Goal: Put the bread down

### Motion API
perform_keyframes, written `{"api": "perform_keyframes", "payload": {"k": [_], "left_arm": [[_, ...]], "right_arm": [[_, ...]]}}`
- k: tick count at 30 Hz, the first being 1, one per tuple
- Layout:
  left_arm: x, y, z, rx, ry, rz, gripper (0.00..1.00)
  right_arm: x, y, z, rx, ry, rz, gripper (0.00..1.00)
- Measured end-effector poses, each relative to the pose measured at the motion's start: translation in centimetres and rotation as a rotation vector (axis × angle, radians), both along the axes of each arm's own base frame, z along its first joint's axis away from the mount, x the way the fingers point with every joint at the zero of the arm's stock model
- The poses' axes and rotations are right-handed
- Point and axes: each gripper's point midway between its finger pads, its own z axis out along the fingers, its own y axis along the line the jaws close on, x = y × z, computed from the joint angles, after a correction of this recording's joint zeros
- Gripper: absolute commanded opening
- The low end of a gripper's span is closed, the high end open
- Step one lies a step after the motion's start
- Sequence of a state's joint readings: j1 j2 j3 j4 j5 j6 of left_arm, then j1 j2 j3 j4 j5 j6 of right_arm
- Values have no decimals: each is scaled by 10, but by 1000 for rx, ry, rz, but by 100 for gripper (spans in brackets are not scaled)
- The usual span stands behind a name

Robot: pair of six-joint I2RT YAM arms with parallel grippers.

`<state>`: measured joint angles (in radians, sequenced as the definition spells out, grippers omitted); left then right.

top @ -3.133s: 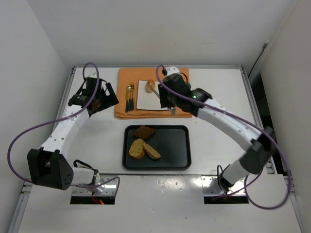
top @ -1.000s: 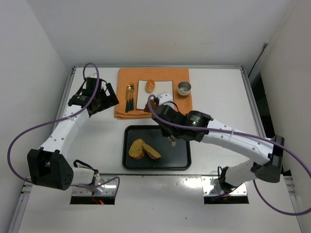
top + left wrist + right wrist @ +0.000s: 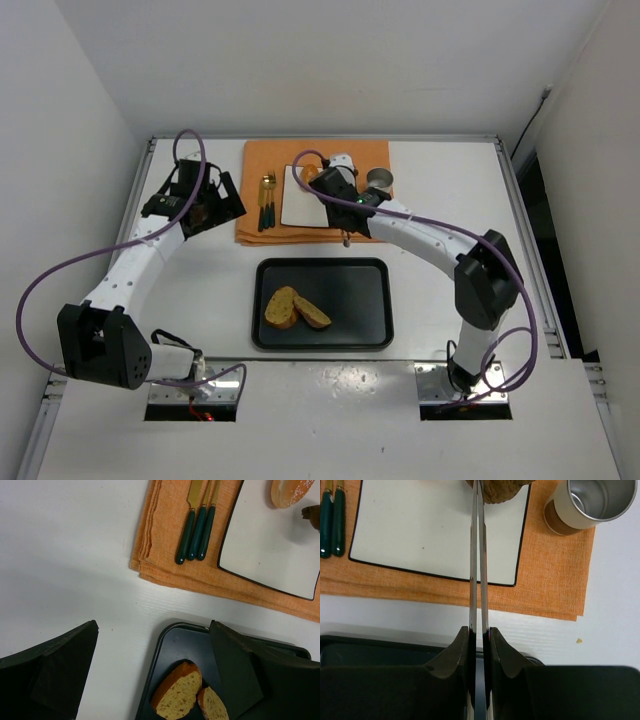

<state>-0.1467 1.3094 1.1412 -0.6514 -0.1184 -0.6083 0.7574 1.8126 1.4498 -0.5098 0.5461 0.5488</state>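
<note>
My right gripper (image 3: 479, 635) is shut on a pair of metal tongs (image 3: 476, 555), which pinch the dark brown croissant-shaped pastry (image 3: 500, 491) at the far right corner of the white plate (image 3: 435, 535). I cannot tell whether the pastry touches the plate. The glossy orange roll (image 3: 292, 490) lies on the plate beside the pastry (image 3: 312, 516). In the top view my right gripper (image 3: 338, 190) covers the plate's far right part. My left gripper (image 3: 205, 208) is open and empty over the table left of the orange napkin (image 3: 250, 225).
A black tray (image 3: 365, 300) in front of the napkin holds two flat toasted slices (image 3: 296, 308). A metal cup (image 3: 378, 180) stands on the napkin right of the plate. Green-handled cutlery (image 3: 267, 202) lies left of the plate.
The pastry has left the tray. My right arm dipped to the tray with the tongs and has swung back over the plate with the pastry. The left arm has not moved.
</note>
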Motion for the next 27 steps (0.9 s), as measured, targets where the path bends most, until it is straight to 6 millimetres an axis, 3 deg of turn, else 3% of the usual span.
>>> {"api": "perform_keyframes", "payload": {"k": [3, 10, 12, 20, 27], "left_arm": [[0, 0, 0, 1, 0, -1, 100], [0, 0, 0, 0, 0, -2, 100], [0, 0, 0, 0, 0, -2, 100], [0, 0, 0, 0, 0, -2, 100], [0, -1, -2, -4, 7, -6, 100]], "right_arm": [[-2, -2, -6, -3, 12, 3, 17], [-4, 0, -6, 7, 16, 15, 25], [-4, 0, -4, 12, 12, 16, 32], [-5, -2, 9, 27, -8, 18, 33], [-6, -3, 36, 58, -54, 22, 33]]}}
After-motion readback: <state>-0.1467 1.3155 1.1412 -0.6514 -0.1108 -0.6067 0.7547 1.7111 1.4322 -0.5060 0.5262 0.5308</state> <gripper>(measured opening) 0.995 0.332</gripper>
